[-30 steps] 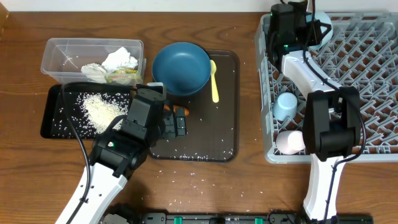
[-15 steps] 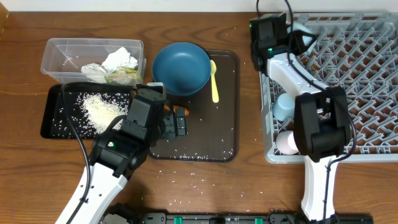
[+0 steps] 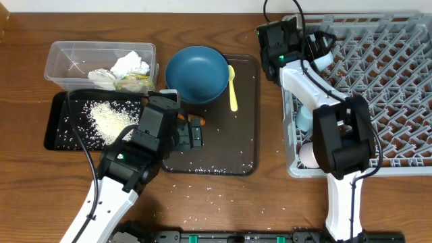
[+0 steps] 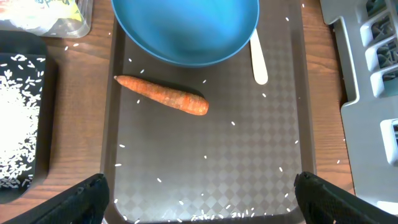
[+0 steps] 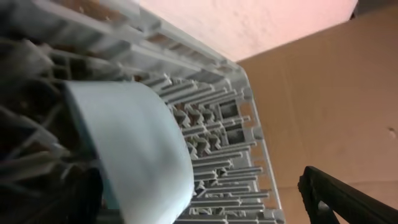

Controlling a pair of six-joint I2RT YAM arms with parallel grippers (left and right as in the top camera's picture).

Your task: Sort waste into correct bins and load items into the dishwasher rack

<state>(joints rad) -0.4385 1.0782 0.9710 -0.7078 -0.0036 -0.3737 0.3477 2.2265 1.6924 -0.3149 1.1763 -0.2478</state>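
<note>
My left gripper (image 4: 202, 202) hangs open above the brown tray, a little short of the orange carrot (image 4: 163, 94), which lies in front of the dark blue bowl (image 4: 185, 28) and beside the yellow spoon (image 4: 258, 59). At the grey dishwasher rack's (image 3: 378, 81) far left corner my right gripper (image 3: 318, 48) is open. A light blue bowl (image 5: 137, 149) stands on edge among the pegs between its spread fingers, free of them. Crumpled wrappers lie in part of the clear tub (image 3: 67, 57). Rice (image 3: 111, 118) lies in the black tray (image 3: 57, 128).
A second light blue bowl (image 3: 305, 121) and the pink cup (image 3: 308, 155) sit along the rack's left side, partly under the right arm. Rice grains are scattered over the brown tray (image 3: 243, 121) and the wooden table in front of it.
The right gripper has opened and let go of the light blue bowl in the rack, and its arm has swung left. The left arm has not moved.
</note>
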